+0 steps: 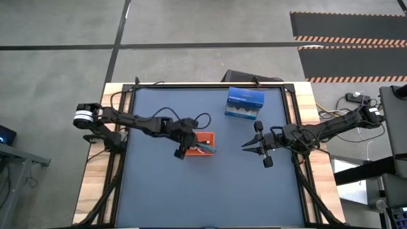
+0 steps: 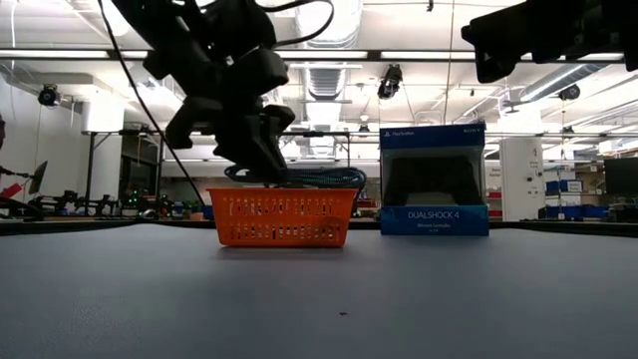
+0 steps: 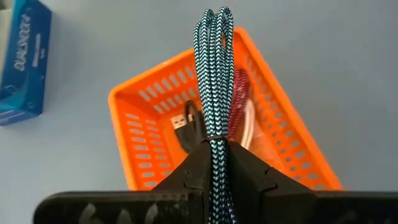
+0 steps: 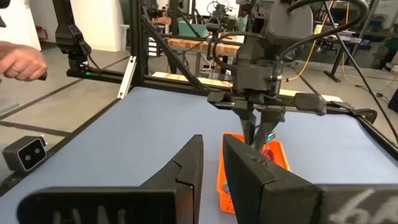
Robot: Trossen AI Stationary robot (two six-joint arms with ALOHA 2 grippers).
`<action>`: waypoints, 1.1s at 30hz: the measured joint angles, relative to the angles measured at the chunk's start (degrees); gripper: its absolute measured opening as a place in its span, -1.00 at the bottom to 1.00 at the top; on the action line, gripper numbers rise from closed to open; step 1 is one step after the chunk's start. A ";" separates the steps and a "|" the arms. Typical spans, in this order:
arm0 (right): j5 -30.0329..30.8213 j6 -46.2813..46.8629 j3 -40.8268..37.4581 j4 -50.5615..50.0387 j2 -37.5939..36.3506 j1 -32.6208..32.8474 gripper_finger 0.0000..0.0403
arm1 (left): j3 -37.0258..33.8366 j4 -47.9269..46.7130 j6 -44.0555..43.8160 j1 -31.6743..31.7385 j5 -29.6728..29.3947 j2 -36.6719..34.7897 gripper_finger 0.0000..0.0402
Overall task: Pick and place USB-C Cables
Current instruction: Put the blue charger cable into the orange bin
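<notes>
A: Looking at high view: left gripper (image 1: pixel 188 145) sits at the left edge of the small orange slotted plastic tray (image 1: pixel 205 137), mid-table. Right gripper (image 1: pixel 249 145) hangs right of it, well apart, below the blue DualShock 4 box (image 1: pixel 245 103).

B: Low view?

A: Left gripper (image 2: pixel 261 150) above the tray (image 2: pixel 283 217); teal braided cable (image 2: pixel 319 177) loops over the rim.

B: Left wrist?

A: Fingers clamped on the teal cable (image 3: pixel 214 74), bundle held over the tray (image 3: pixel 280 118). Pink-red cable (image 3: pixel 240 93), white cable (image 3: pixel 247 124) and black cable (image 3: pixel 189 124) lie inside.

B: Right wrist?

A: Right gripper (image 4: pixel 211 158) narrow gap, holding nothing. A person's hand (image 4: pixel 20 61) beyond the table.
</notes>
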 joint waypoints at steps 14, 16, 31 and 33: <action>0.00 0.48 0.00 0.24 0.00 0.00 -0.74 | -0.69 0.02 0.11 0.50 -4.71 0.00 -0.88; 0.00 0.48 0.00 0.23 0.00 0.00 -0.74 | -0.69 0.01 0.04 0.50 -4.71 0.00 -0.88; 0.00 0.48 0.00 0.22 0.00 0.00 -0.74 | 0.20 -0.52 -0.52 0.47 -4.92 -0.37 -0.41; 0.00 0.87 0.00 0.22 0.00 0.00 -0.74 | 0.98 -0.63 -1.07 0.19 -5.06 -0.87 -0.38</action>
